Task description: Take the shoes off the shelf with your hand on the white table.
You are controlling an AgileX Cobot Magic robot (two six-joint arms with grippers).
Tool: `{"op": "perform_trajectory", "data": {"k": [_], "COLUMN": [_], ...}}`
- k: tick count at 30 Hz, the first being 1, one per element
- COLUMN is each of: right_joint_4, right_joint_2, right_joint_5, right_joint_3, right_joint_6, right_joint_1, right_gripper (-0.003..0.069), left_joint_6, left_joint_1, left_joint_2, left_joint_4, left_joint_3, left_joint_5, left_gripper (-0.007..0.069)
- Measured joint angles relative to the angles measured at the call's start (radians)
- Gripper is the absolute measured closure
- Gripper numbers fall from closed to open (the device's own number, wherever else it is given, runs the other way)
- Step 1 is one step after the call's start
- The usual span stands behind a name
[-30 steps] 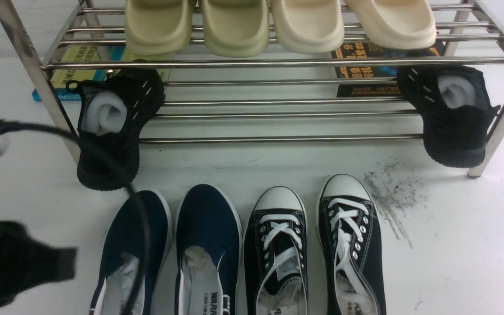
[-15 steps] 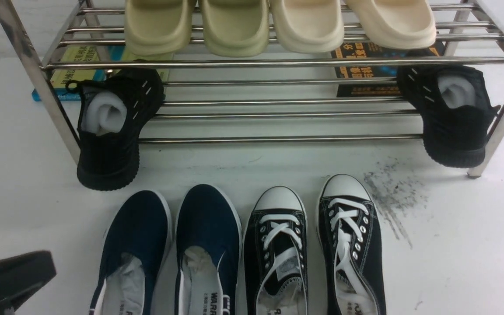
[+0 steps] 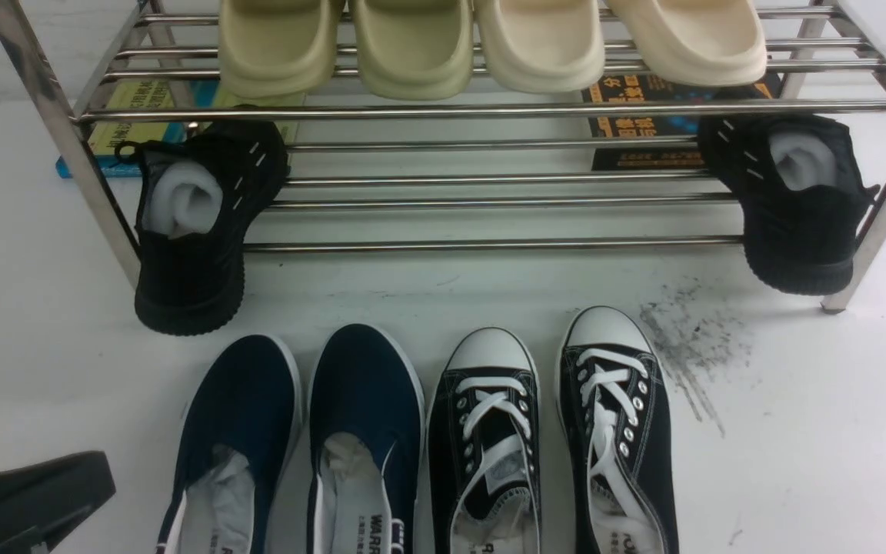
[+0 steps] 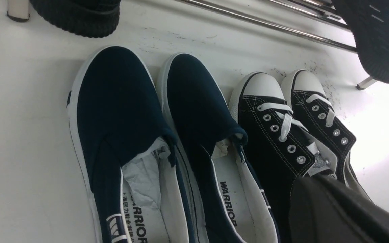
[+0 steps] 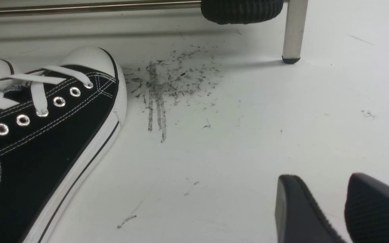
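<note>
Beside the navy slip-ons (image 3: pixel 366 392) | left gripper (image 3: pixel 66 492): closed, empty | right gripper (image 5: pixel 322 202): parted, empty

The kind of place could not be told for certain; a steel shoe rack (image 3: pixel 489 112) across the top of the front view and paired shoes (image 3: pixel 366 400) at its lower centre suggested a shoe display
</note>
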Motion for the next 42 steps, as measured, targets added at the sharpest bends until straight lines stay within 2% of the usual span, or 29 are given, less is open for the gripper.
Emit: {"op": "perform_trajectory", "data": {"k": [7,11,14,17,20,21,22,23,24,27,28,29,34,36,42], "right_joint_4": [0.0,0.0,0.0,0.0,0.0,0.0,0.0,0.0,0.0,0.0,0.0,0.0,0.0,0.0,0.0], "right_joint_2": [0.0,0.0,0.0,0.0,0.0,0.0,0.0,0.0,0.0,0.0,0.0,0.0,0.0,0.0,0.0], "right_joint_5": [0.0,0.0,0.0,0.0,0.0,0.0,0.0,0.0,0.0,0.0,0.0,0.0,0.0,0.0,0.0], "right_joint_3": [0.0,0.0,0.0,0.0,0.0,0.0,0.0,0.0,0.0,0.0,0.0,0.0,0.0,0.0,0.0], "right_joint_6": [0.0,0.0,0.0,0.0,0.0,0.0,0.0,0.0,0.0,0.0,0.0,0.0,0.0,0.0,0.0], "right_joint_1": [0.0,0.0,0.0,0.0,0.0,0.0,0.0,0.0,0.0,0.0,0.0,0.0,0.0,0.0,0.0], "right_gripper": [0.0421,0.0421,0.0421,0.0421,0.0421,0.0421,0.0421,0.0421,0.0421,0.0421,0.0421,0.0421,0.0421,0.0421,0.0421], "left_joint_6": [-0.036,-0.036,-0.018,0.107,0.347,0.364,0.499,0.529,0.618,0.705,0.709,0.714,0.65,0.608,0.536], "left_joint_1": [0.0,0.0,0.0,0.027,0.1,0.106,0.163,0.178,0.241,0.357,0.365,0.438,0.587,0.622,0.637], "left_joint_2": [-0.007,-0.048,-0.101,-0.17,-0.22,-0.223,-0.238,-0.241,-0.245,-0.269,-0.272,-0.31,-0.371,-0.389,-0.404], "left_joint_4": [0.019,0.084,0.089,-0.037,-0.178,-0.186,-0.241,-0.252,-0.286,-0.307,-0.307,-0.304,-0.272,-0.245,-0.192], "left_joint_3": [0.055,0.221,0.348,0.447,0.479,0.481,0.485,0.486,0.486,0.487,0.487,0.488,0.528,0.556,0.557], "left_joint_5": [-0.054,-0.255,-0.399,-0.463,-0.466,-0.466,-0.471,-0.474,-0.485,-0.484,-0.481,-0.456,-0.358,-0.309,-0.308], "left_gripper": [0.0606,0.0603,0.0599,0.0593,0.0592,0.0592,0.059,0.059,0.059,0.0588,0.0588,0.0587,0.0581,0.0581,0.0577]}}
